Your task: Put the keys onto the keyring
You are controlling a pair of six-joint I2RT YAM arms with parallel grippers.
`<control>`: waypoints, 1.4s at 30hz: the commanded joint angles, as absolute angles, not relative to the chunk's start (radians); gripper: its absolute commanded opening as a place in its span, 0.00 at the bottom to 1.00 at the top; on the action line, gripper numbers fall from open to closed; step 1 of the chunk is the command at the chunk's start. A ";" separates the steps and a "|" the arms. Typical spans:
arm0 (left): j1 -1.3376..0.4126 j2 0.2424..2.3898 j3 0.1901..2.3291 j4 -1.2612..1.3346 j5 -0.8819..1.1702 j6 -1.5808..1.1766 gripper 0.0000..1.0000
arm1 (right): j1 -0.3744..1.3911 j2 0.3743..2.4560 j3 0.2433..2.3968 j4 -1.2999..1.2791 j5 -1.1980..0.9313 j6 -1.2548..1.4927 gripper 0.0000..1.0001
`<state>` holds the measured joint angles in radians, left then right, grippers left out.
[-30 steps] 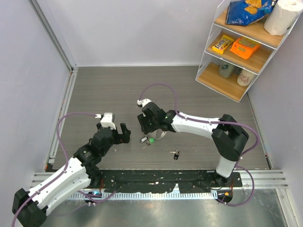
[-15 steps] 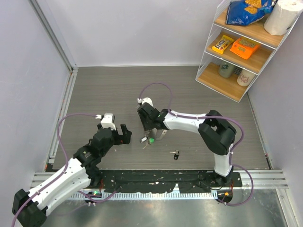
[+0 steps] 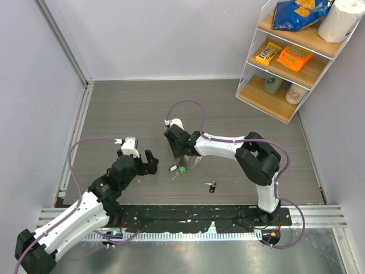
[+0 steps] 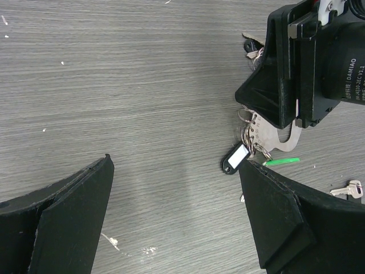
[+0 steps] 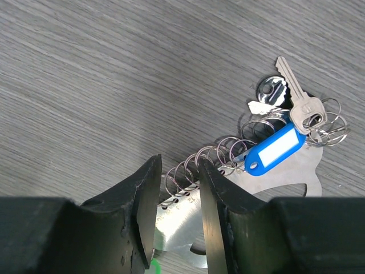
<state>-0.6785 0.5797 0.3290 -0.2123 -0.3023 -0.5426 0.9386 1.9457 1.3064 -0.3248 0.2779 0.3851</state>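
The keyring [image 5: 285,171] is a pale metal plate with a row of wire rings and a blue tag [image 5: 275,147]; a silver key [image 5: 299,94] lies at its far end. My right gripper [image 5: 178,188] is down on it, jaws closed narrowly around the rings and plate edge. From above, the right gripper [image 3: 181,158] covers most of the keyring [image 3: 194,164]. The green-headed key [image 3: 182,169] lies right beside it, and the black-headed key [image 3: 211,186] lies apart, nearer the bases. My left gripper [image 3: 149,162] is open and empty, left of the keyring [image 4: 285,140].
A wire shelf [image 3: 288,57] with snacks, cups and a paper roll stands at the back right. Purple cables loop above both arms. A small silver key [image 4: 348,189] lies on the grey table [image 4: 142,85] beyond my left gripper's right finger.
My right gripper has lowered onto the keyring, its forearm swinging in. The left arm and the loose keys have not moved.
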 commanded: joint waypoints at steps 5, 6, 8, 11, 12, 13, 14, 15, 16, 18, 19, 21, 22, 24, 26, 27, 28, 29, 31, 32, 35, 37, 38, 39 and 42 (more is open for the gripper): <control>-0.673 0.574 0.325 -0.149 -0.298 -0.549 0.99 | 0.939 1.933 1.339 -0.311 0.353 0.365 0.39; -0.672 0.577 0.325 -0.147 -0.298 -0.549 0.99 | 0.939 1.930 1.342 -0.308 0.363 0.357 0.39; -0.672 0.578 0.327 -0.146 -0.298 -0.549 0.99 | 0.939 1.924 1.345 -0.310 0.380 0.348 0.39; -0.672 0.581 0.324 -0.143 -0.296 -0.552 0.99 | 0.939 1.927 1.358 -0.322 0.414 0.337 0.39; -0.672 0.581 0.324 -0.143 -0.296 -0.551 0.99 | 0.939 1.927 1.358 -0.328 0.420 0.333 0.39; -0.673 0.581 0.322 -0.143 -0.296 -0.551 0.99 | 0.939 1.924 1.356 -0.328 0.426 0.330 0.39; -0.672 0.583 0.324 -0.141 -0.296 -0.551 0.99 | 0.939 1.922 1.356 -0.325 0.426 0.327 0.39; -0.673 0.583 0.324 -0.141 -0.296 -0.552 0.99 | 0.939 1.918 1.355 -0.322 0.423 0.325 0.39; -0.672 0.584 0.324 -0.138 -0.295 -0.552 0.99 | 0.939 1.914 1.348 -0.321 0.419 0.324 0.39; -0.672 0.587 0.325 -0.138 -0.293 -0.552 0.99 | 0.939 1.904 1.341 -0.308 0.414 0.325 0.39; -0.672 0.589 0.322 -0.137 -0.293 -0.555 0.99 | 0.939 1.896 1.342 -0.310 0.414 0.325 0.39; -0.672 0.592 0.324 -0.133 -0.291 -0.554 0.99 | 0.939 1.885 1.341 -0.308 0.420 0.324 0.39; -0.673 0.592 0.322 -0.132 -0.291 -0.557 0.99 | 0.939 1.882 1.339 -0.308 0.422 0.324 0.39; -0.672 0.594 0.322 -0.132 -0.290 -0.555 0.99 | 0.939 1.875 1.342 -0.308 0.440 0.318 0.39; -0.672 0.594 0.322 -0.133 -0.290 -0.555 0.99 | 0.937 1.870 1.344 -0.307 0.463 0.307 0.39; -0.672 0.592 0.322 -0.132 -0.290 -0.555 0.99 | 0.936 1.868 1.347 -0.307 0.462 0.302 0.39; -0.672 0.591 0.322 -0.132 -0.290 -0.555 0.99 | 0.930 1.870 1.347 -0.307 0.462 0.302 0.38; -0.672 0.592 0.322 -0.132 -0.290 -0.555 0.99 | 0.927 1.871 1.348 -0.307 0.459 0.302 0.38; -0.670 0.589 0.322 -0.132 -0.290 -0.555 0.99 | 0.916 1.875 1.351 -0.307 0.443 0.304 0.38; -0.673 0.589 0.321 -0.133 -0.290 -0.555 0.99 | 0.908 1.876 1.353 -0.305 0.431 0.304 0.38; -0.673 0.588 0.322 -0.133 -0.288 -0.555 0.99 | 0.900 1.888 1.358 -0.301 0.410 0.302 0.37; -0.672 0.586 0.321 -0.133 -0.290 -0.558 0.99 | 0.899 1.898 1.359 -0.296 0.393 0.302 0.36; -0.672 0.587 0.321 -0.133 -0.288 -0.558 0.99 | 0.896 1.904 1.362 -0.293 0.382 0.304 0.36; -0.672 0.588 0.321 -0.133 -0.290 -0.558 0.99 | 0.896 1.905 1.361 -0.293 0.379 0.304 0.36; -0.672 0.586 0.321 -0.133 -0.290 -0.557 0.99 | 0.893 1.914 1.365 -0.287 0.361 0.301 0.34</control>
<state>-0.6781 0.5934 0.3229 -0.1905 -0.2909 -0.5465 0.8928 1.9308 1.3197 -0.3233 0.3851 0.3084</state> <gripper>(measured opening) 0.993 0.353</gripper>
